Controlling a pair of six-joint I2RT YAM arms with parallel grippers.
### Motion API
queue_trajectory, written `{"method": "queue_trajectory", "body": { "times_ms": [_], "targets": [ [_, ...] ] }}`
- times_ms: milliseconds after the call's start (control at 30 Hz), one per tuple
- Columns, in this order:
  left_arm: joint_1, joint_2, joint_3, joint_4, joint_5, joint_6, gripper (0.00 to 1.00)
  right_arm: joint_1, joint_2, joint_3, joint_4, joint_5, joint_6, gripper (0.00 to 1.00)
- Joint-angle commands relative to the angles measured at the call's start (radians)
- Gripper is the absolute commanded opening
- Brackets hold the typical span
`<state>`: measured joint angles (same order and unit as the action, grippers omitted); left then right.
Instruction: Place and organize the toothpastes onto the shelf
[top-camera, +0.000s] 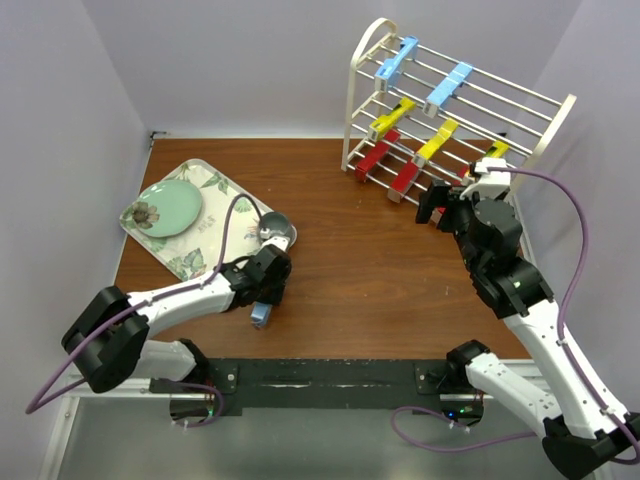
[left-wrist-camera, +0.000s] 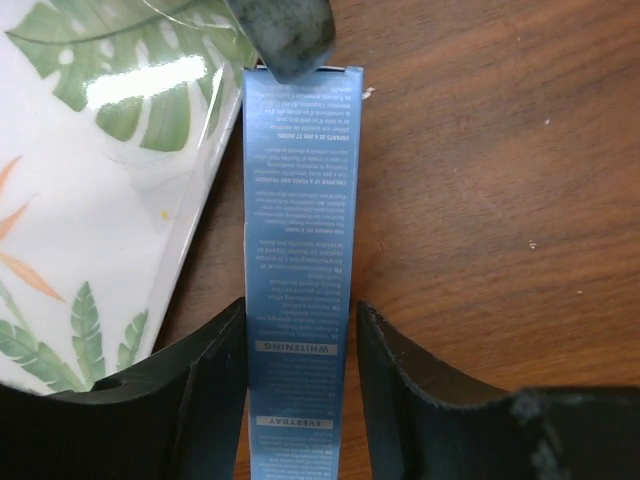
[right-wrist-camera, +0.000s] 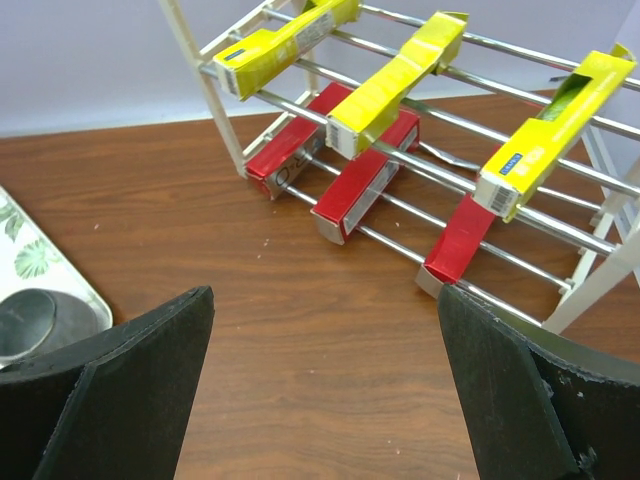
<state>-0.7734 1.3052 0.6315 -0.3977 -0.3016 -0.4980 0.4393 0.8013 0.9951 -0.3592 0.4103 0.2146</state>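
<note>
Left gripper (left-wrist-camera: 300, 330) is reaching down low, narrowly straddling a light blue cardboard toothpaste box (left-wrist-camera: 300, 200), unclamped; right gripper (right-wrist-camera: 325, 340) is facing the cream-white rod shelf (right-wrist-camera: 213, 100), gaping, empty.

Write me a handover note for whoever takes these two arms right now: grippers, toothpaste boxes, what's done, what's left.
Left gripper: fingers either side of the light blue cardboard toothpaste box lying on the wooden table beside the leaf-patterned tray; not clamped yet.
Right gripper: open, empty, facing the cream-white metal-rod shelf.
Done: eight boxes shelved, two light blue on the top tier, three yellow on the middle, three red on the bottom.
Left: lift the ninth box and set it on the top tier beside the other blues.
</note>
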Motion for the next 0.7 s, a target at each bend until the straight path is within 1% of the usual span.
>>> {"method": "queue_trajectory", "body": {
  "times_ms": [0,100,200,233,333,400,433,467,500,533,567,600,667],
  "targets": [
    [-0.001,-0.006,0.027,0.03,0.062,-0.016,0.47,-0.002,-0.002,-0.004,0.042,-0.051,-0.044,0.99],
    [-0.024,-0.023,0.03,0.023,0.078,-0.005,0.39,-0.002,-0.007,-0.009,0.039,-0.077,-0.063,0.98],
    [-0.078,-0.05,0.043,0.019,0.099,0.03,0.37,-0.002,-0.011,-0.009,0.029,-0.126,-0.095,0.98],
    [-0.113,-0.058,0.049,0.017,0.107,0.057,0.37,-0.002,-0.011,-0.009,0.025,-0.142,-0.115,0.98],
    [-0.18,-0.092,0.076,0.005,0.13,0.117,0.35,-0.002,-0.017,-0.003,0.005,-0.226,-0.148,0.98],
    [-0.196,-0.132,0.088,0.013,0.182,0.157,0.33,-0.002,-0.019,0.005,-0.017,-0.315,-0.162,0.98],
    [-0.198,-0.165,0.091,0.017,0.214,0.217,0.32,-0.002,-0.019,0.01,-0.026,-0.353,-0.185,0.98],
    [-0.198,-0.184,0.092,0.034,0.27,0.249,0.31,-0.002,-0.017,0.014,-0.041,-0.448,-0.198,0.99],
    [-0.198,-0.204,0.093,0.043,0.292,0.28,0.31,-0.002,-0.014,0.026,-0.053,-0.491,-0.208,0.99],
    [-0.198,-0.24,0.093,0.052,0.312,0.347,0.31,-0.002,-0.011,0.036,-0.067,-0.537,-0.251,0.98],
    [-0.198,-0.257,0.099,0.066,0.362,0.381,0.31,-0.002,-0.007,0.046,-0.105,-0.576,-0.267,0.98],
    [-0.198,-0.273,0.103,0.071,0.383,0.441,0.31,-0.001,0.01,0.069,-0.127,-0.653,-0.277,0.98],
    [-0.198,-0.307,0.125,0.076,0.429,0.493,0.31,-0.002,0.03,0.091,-0.19,-0.708,-0.303,0.98]
  ]
}}
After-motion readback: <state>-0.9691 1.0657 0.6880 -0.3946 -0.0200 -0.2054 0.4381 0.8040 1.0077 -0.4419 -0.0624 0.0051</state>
